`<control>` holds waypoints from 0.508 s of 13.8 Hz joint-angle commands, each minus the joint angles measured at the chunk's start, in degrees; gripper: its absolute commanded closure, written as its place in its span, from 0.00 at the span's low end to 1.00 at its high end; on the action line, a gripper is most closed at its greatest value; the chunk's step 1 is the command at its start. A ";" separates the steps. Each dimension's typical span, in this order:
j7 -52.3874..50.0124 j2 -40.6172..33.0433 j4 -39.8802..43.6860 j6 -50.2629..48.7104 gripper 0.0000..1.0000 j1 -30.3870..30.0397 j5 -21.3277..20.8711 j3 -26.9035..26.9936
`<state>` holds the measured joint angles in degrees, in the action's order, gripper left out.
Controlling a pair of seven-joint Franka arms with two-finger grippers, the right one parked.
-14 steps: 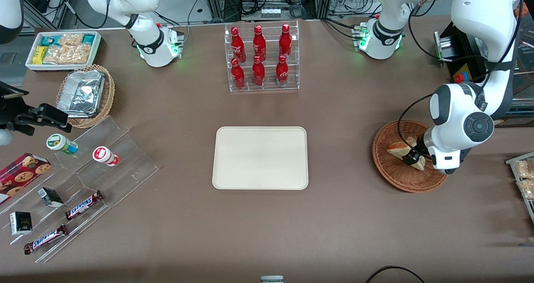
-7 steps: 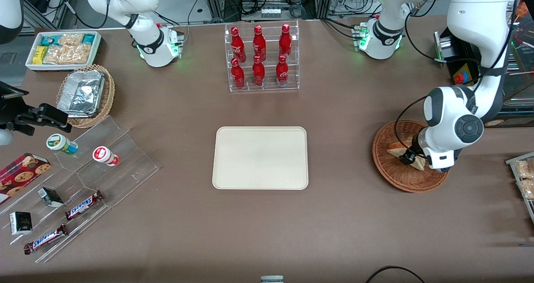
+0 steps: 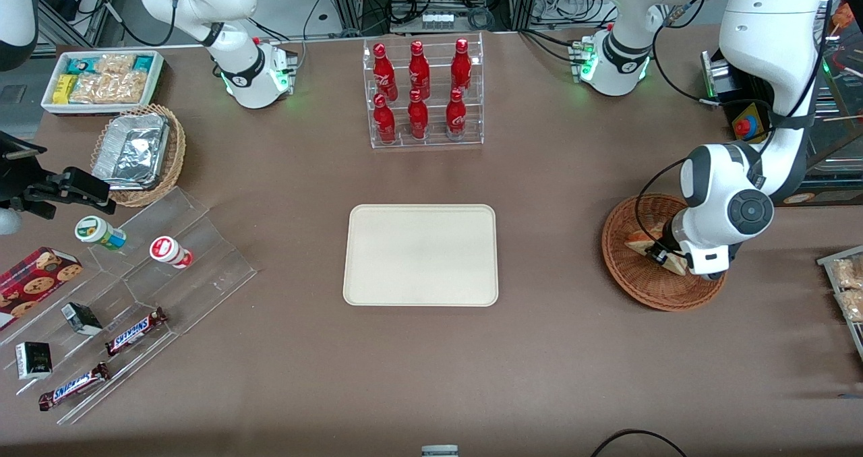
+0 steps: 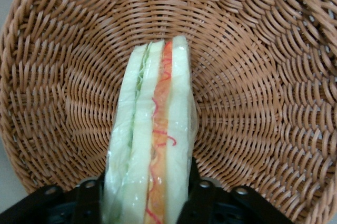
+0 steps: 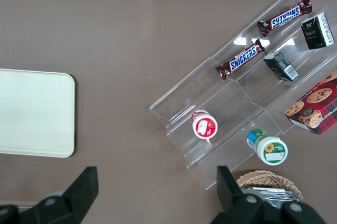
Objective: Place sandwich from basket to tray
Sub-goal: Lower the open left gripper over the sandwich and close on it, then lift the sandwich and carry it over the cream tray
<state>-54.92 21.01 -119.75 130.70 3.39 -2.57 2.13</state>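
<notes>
Since a second ago my wrist has shifted slightly left and down in the front frame, staying over the basket [image 3: 657,278] at the right-middle of that frame; nothing else on the table moved. My gripper [image 3: 657,255] is down inside the basket, fingers [image 4: 202,192] pinched against both bread faces of the sandwich [image 4: 152,145], so I'm holding it narrow, wrap film showing on the wedge. Sandwich is in the basket, standing on edge with the filling edge up toward the wrist cam; whether it has left the weave I can't tell. Tray [image 3: 421,255] sits at frame centre, bare, well apart from the basket. Step in hand as I read it: secure and lift. Doing it well means keeping squeeze light enough not to crush soft bread, lifting straight up until the wedge clears the basket rim before any sideways travel, then carrying level to the tray and setting down low rather than dropping. Film looks slippery, so watch for the wedge sliding out of the pads. Readable text: "SNICKERS" on the two bars [image 3: 135,329] in the acrylic rack at lower left; red bottles [image 3: 418,89] at upper centre carry a white script, unreadable.
</notes>
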 commanded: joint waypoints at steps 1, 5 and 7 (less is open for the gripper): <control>-1.25 -1.94 0.91 -3.16 0.80 0.22 -2.26 -0.02; -1.33 -3.96 9.15 -13.86 0.84 4.15 -2.61 -0.55; -0.99 -3.44 14.78 -18.71 0.84 7.59 -2.44 -0.64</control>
<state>-54.90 17.59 -110.22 117.00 7.28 -3.77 1.40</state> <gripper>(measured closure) 0.802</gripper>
